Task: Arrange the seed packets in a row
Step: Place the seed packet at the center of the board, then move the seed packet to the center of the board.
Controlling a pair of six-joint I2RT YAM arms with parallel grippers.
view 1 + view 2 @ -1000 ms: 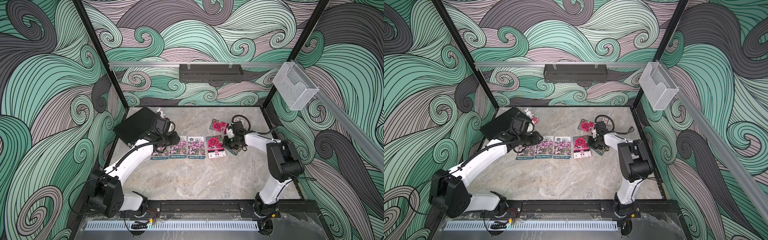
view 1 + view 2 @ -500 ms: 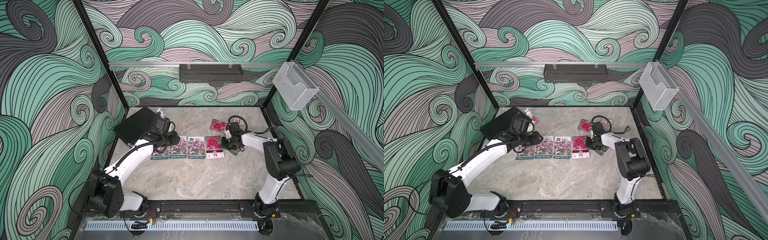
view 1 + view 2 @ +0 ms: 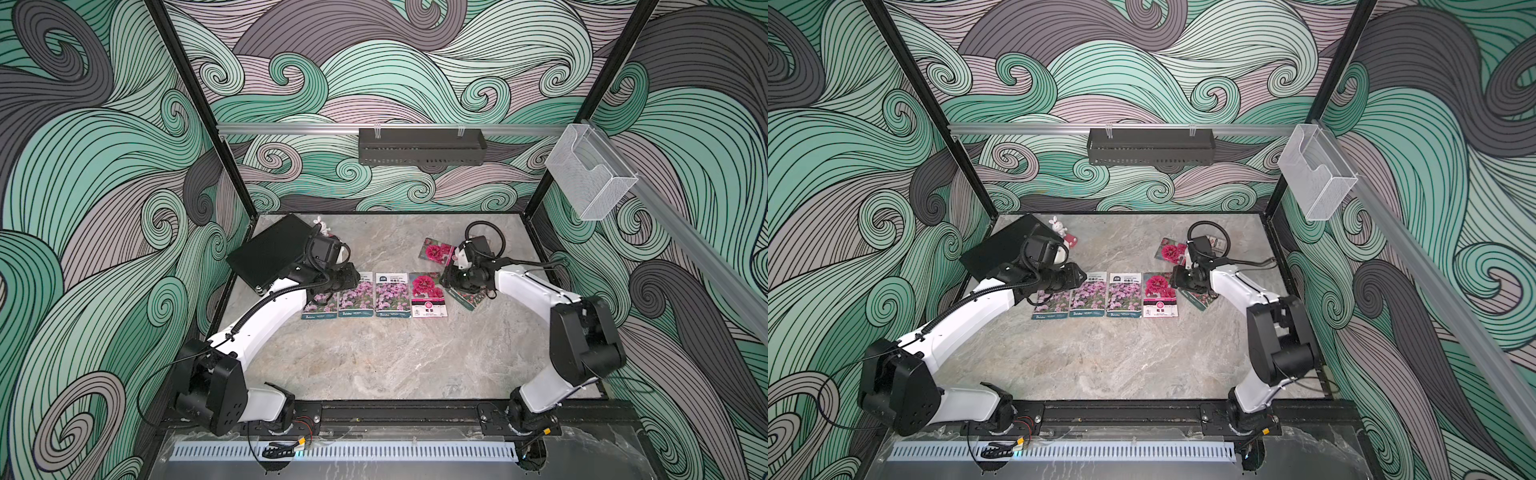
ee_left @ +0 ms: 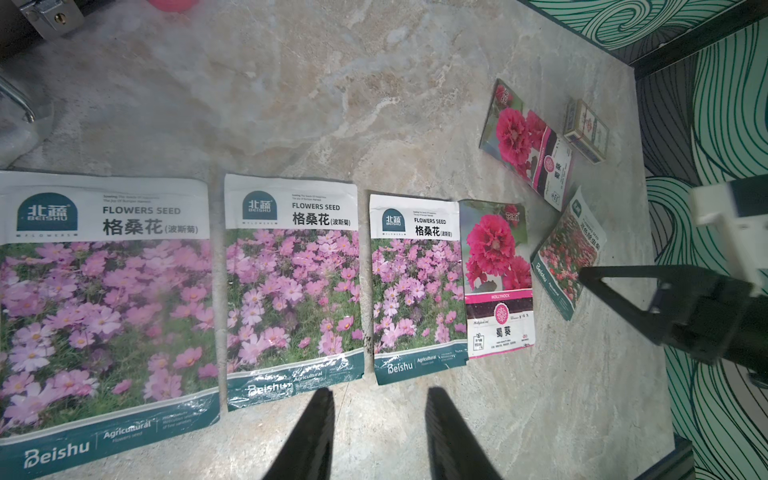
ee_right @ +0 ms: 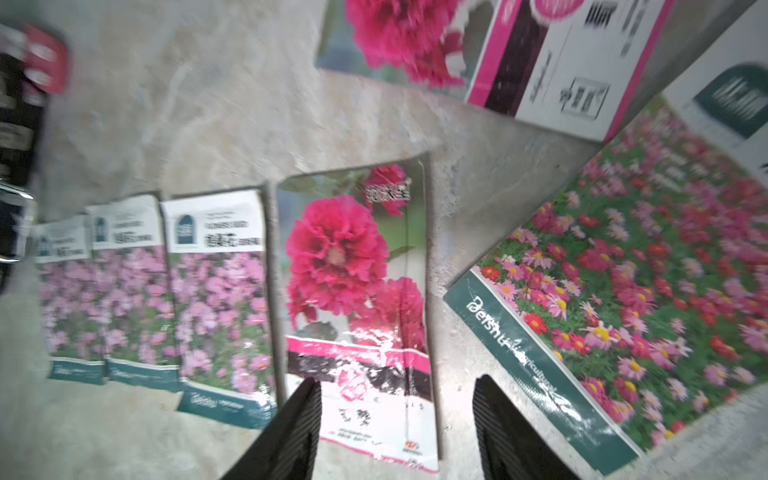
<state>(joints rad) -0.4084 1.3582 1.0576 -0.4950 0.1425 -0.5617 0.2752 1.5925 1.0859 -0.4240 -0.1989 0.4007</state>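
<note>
Since a second ago the right gripper [image 5: 399, 428] has spread its jaws and released the hollyhock packet [image 5: 357, 291], now flat beneath it. The left arm [image 3: 266, 320] stretches low; the left gripper [image 4: 380, 432], partly open and empty, hangs just before three cosmos packets [image 4: 291, 291]. The right arm [image 3: 528, 286] bends inward; a red-pink daisy packet [image 5: 623, 291] lies askew beside its gripper, a second hollyhock packet [image 5: 478, 41] beyond.

Where I'm working: a swirl-papered booth with a stone-look floor.
I see walls [image 3: 415, 75] covered in teal, grey and mauve waves, and black corner posts [image 3: 199, 108]. A silver rail [image 3: 291, 129] across the back carries a black perforated shelf [image 3: 422, 146]. A white mesh basket [image 3: 590, 183] hangs on the side wall above an evenly lit, grey-beige marbled tabletop [image 3: 374, 365].
</note>
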